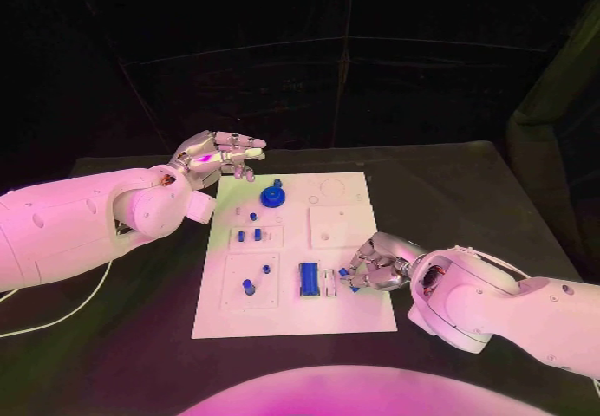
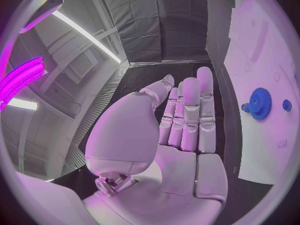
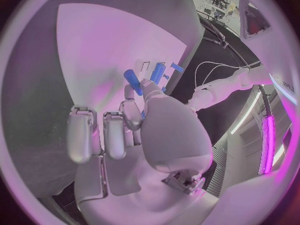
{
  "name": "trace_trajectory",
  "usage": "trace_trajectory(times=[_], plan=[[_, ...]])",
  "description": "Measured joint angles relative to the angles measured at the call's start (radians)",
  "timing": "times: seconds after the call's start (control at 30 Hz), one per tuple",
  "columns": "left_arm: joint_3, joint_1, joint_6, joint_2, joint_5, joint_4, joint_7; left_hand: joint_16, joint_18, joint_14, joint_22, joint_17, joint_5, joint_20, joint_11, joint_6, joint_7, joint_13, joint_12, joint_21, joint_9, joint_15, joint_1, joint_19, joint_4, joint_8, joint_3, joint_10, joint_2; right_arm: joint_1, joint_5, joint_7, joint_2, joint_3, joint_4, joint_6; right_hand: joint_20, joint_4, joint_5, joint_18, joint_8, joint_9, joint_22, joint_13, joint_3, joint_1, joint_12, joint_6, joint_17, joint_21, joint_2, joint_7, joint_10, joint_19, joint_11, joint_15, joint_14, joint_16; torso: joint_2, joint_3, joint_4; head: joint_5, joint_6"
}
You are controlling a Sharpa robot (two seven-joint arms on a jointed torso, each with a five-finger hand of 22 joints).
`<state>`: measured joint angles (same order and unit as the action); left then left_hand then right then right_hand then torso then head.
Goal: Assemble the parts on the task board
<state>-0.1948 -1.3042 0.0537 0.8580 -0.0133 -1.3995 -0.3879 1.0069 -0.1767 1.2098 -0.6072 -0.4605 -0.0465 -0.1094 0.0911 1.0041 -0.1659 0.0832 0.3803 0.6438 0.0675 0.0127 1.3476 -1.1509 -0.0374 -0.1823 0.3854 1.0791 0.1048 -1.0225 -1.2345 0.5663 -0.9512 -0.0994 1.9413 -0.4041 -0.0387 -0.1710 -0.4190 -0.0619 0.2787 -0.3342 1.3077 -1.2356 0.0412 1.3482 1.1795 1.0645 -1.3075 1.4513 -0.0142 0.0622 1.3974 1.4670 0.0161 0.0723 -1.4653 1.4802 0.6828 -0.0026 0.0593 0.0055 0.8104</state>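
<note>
— Head view entry: what is the right hand [image 1: 379,265] holding?
— Its fingers are pinching a blue peg [image 3: 133,79], hovering beside the task board [image 1: 296,325] slot, likely for insertion.
— And the left hand [image 1: 220,156]?
— Idling spread and empty, off the board's far corner.

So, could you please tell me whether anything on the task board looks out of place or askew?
Nothing stands out. The blue parts sit on the task board, the gear near its far end. The right hand pinches a small blue part; the left hand holds nothing.

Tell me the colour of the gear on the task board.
Blue. The gear shows best in the left wrist view, lying on the white task board.
</note>
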Motion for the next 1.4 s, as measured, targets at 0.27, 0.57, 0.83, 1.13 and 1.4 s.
trace_trajectory(times=[0.27,0.57,0.83,1.13,1.4], plan=[[0.0,0.0,0.0,0.0,0.0,-0.002,0.0,0.0,0.0,0.0,0.0,0.0,0.0,0.0,0.0,0.0,0.0,0.0,0.0,0.0,0.0,0.0,0.0,0.0,0.0,0.0,0.0,0.0,0.0,0.0,0.025,0.012,0.038,0.0,-0.017,0.004,0.007,-0.012,0.0,0.0,0.007,-0.007,0.0,-0.013,0.005,-0.018,0.011,0.015,0.0,0.0,-0.002,-0.005,0.013,0.0,0.005,0.007,0.0,0.0,0.001,0.0011,0.0015,0.007,0.005],[0.0,0.0,0.0,0.003,0.0,-0.005,0.0,0.0,0.0,0.0,0.0,0.0,0.0,0.0,0.0,0.0,0.0,0.0,0.0,0.0,0.0,0.0,0.0,0.0,0.0,0.0,0.0,0.0,0.0,0.0,0.033,0.031,0.061,0.0,-0.024,0.013,0.007,-0.018,0.0,0.0,0.008,-0.013,0.0,-0.008,0.006,-0.027,0.012,0.016,0.0,0.0,0.0,-0.006,0.013,0.0,0.006,0.009,-0.002,0.0,0.0,0.0012,0.0017,0.012,0.006],[0.0,0.0,0.0,0.005,0.0,-0.006,0.0,0.0,0.0,0.0,0.002,0.001,0.0,0.0,0.0,0.0,0.0,-0.001,0.004,-0.005,0.0,0.0,-0.003,0.0,0.0,0.0,-0.006,0.0,-0.003,0.0,0.023,0.045,0.073,0.0,-0.031,0.011,0.01,-0.027,0.0,0.0,0.008,-0.013,0.0,-0.004,0.006,-0.041,0.005,0.024,0.0,0.0,-0.001,-0.01,0.016,-0.003,0.009,0.012,-0.002,0.0,0.0,0.0012,0.0019,0.015,0.008],[0.0,-0.001,0.0,0.006,0.0,-0.008,0.001,0.0,0.0,0.0,0.002,0.001,0.0,0.0,0.0,0.0,0.0,-0.001,0.004,-0.005,0.0,0.0,-0.004,0.0,0.0,0.0,-0.006,0.0,-0.004,0.0,0.005,0.056,0.088,0.0,-0.039,0.01,0.014,-0.052,0.005,0.0,0.023,-0.028,0.0,-0.018,-0.002,-0.076,0.016,0.051,0.0,0.0,-0.008,-0.022,0.027,0.0,0.02,0.016,-0.002,0.004,0.0,0.0012,0.0019,0.016,0.01],[0.0,-0.001,0.0,0.007,0.0,-0.009,0.001,0.0,0.0,0.0,0.003,0.002,0.0,0.0,0.004,0.0,0.0,-0.001,0.004,-0.005,0.0,0.0,-0.004,0.0,0.003,0.0,-0.009,-0.004,-0.004,-0.001,-0.01,0.066,0.099,0.001,-0.049,0.011,0.021,-0.062,-0.017,0.0,0.032,-0.036,0.0,-0.022,-0.013,-0.092,0.018,0.058,0.0,0.0,-0.016,-0.03,0.028,0.0,0.021,0.021,0.0,0.004,0.0,0.0012,0.0018,0.017,0.013]])
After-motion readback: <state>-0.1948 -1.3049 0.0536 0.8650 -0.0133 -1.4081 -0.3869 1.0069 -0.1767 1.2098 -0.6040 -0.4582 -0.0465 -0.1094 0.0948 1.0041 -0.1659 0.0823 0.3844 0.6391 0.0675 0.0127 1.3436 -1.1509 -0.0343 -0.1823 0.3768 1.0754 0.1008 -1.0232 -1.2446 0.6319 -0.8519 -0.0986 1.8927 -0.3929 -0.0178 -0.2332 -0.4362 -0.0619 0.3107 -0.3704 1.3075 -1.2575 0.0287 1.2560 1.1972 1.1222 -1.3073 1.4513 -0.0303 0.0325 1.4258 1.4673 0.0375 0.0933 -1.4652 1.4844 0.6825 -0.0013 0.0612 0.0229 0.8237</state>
